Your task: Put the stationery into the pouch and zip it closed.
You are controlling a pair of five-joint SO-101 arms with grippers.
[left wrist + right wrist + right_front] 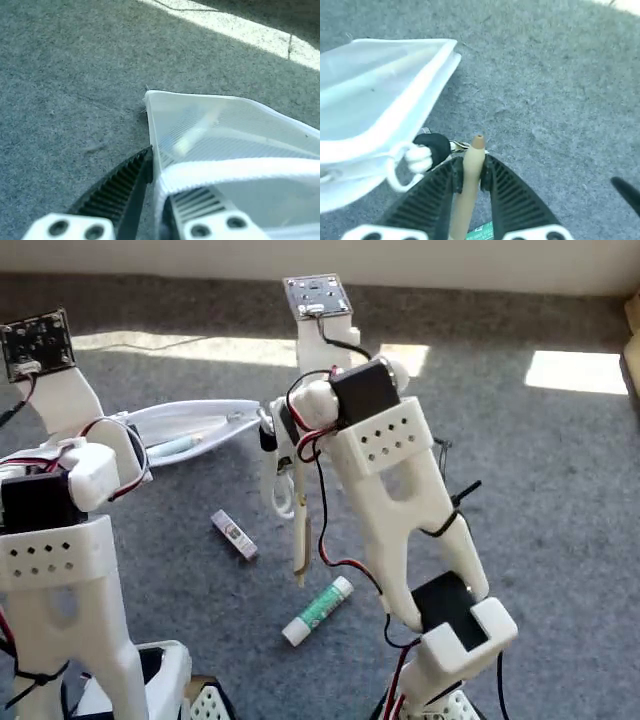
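A translucent white pouch (195, 428) is held open above the grey carpet with a pale pen (175, 447) inside. My left gripper (158, 172) is shut on the pouch (225, 135) at its edge near a corner. Beside the pouch's other end, my right gripper (287, 478) is shut on a beige pencil (301, 540) that hangs down above the carpet. In the right wrist view the pencil (470, 170) sits between the jaws of the right gripper (471, 162), just next to the pouch (375, 90) and its black-and-white zipper pull (422, 156).
A white-and-green glue stick (318, 611) and a small grey eraser (234, 536) lie on the carpet between the two arm bases. Black cables (455, 495) trail to the right of the right arm. Open carpet stretches to the far right.
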